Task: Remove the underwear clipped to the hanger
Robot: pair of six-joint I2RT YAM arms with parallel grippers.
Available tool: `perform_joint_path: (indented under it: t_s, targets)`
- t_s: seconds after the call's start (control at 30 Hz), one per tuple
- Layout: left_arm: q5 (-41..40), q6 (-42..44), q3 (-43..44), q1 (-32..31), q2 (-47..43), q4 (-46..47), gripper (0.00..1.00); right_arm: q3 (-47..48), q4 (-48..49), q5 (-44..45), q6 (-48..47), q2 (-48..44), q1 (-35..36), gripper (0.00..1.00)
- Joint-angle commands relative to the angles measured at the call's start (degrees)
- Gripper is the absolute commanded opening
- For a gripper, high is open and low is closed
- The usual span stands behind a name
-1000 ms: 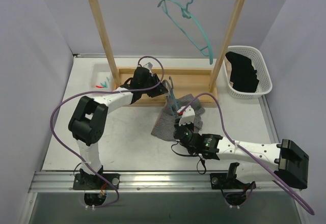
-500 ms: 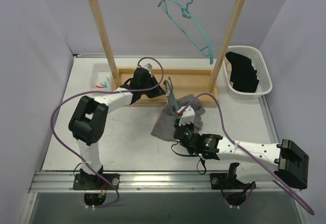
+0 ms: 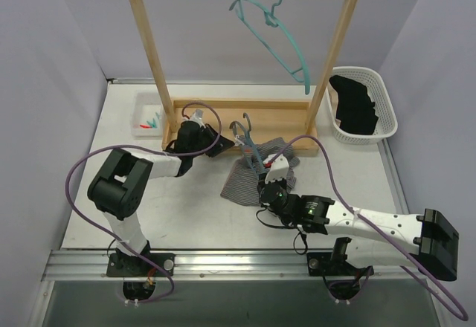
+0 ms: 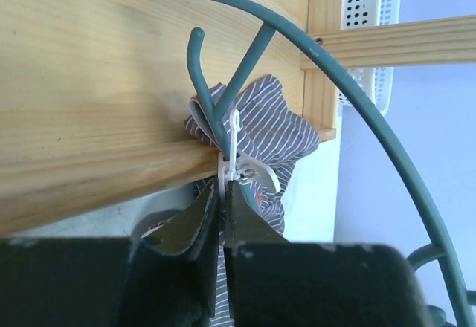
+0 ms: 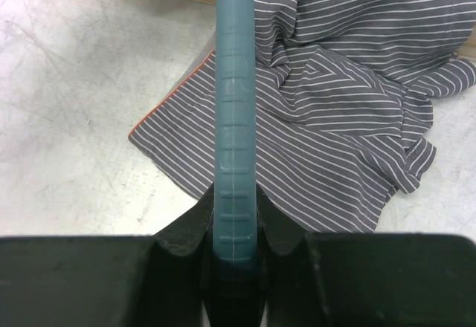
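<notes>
Grey striped underwear [image 3: 239, 182] lies on the table [image 3: 178, 208] beside the wooden rack [image 3: 152, 52], loose from the teal hanger [image 5: 236, 82] and its white clip [image 4: 236, 165]; the black pair [image 3: 355, 108] sits in the basket [image 3: 388, 104]. Left jaws pinch nearly shut on that clip, right jaws clamp the hanger's bar — if the pinch slips, the clip likely snaps back

The underwear [image 3: 242, 182] lies on the table [image 3: 178, 208] before the rack [image 3: 275, 111].
</notes>
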Motion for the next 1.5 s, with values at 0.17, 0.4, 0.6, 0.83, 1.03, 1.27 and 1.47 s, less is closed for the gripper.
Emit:
perform_joint_path:
  t_s: [0.17, 0.4, 0.6, 0.83, 1.03, 1.27, 1.47]
  targets:
    - [7.2, -9.7, -9.4, -1.2, -2.0, 25.2, 0.02, 0.9, 3.4, 1.4, -1.0, -4.0, -0.8, 0.0]
    - [5.4, -15.3, -16.2, -1.3, -0.3, 40.0, 0.03, 0.5, 3.6, 0.9, -0.4, -3.5, -0.8, 0.0]
    - [4.6, -11.6, -15.3, -1.3, -6.0, 31.7, 0.43, 0.5, 3.8, 0.0, -1.4, -2.4, -0.9, 0.0]
    - [2.2, -7.3, -14.0, -1.1, -12.3, 17.8, 0.94, 0.4, 3.9, -1.3, -2.3, -0.9, -0.7, 0.0]
    - [-1.3, -0.4, -8.2, -1.0, -15.8, -1.9, 0.94, 0.0, 3.9, -1.8, -2.5, -0.4, -0.5, 0.0]
    - [-1.9, 3.4, -1.0, 0.9, -13.4, -12.5, 0.94, 0.2, 4.0, -2.5, -2.9, 0.2, 0.0, 0.0]
    - [0.5, 5.2, 4.3, 2.3, -10.0, -18.1, 0.94, 0.2, 4.1, -2.5, -3.2, 0.1, 0.3, 0.0]
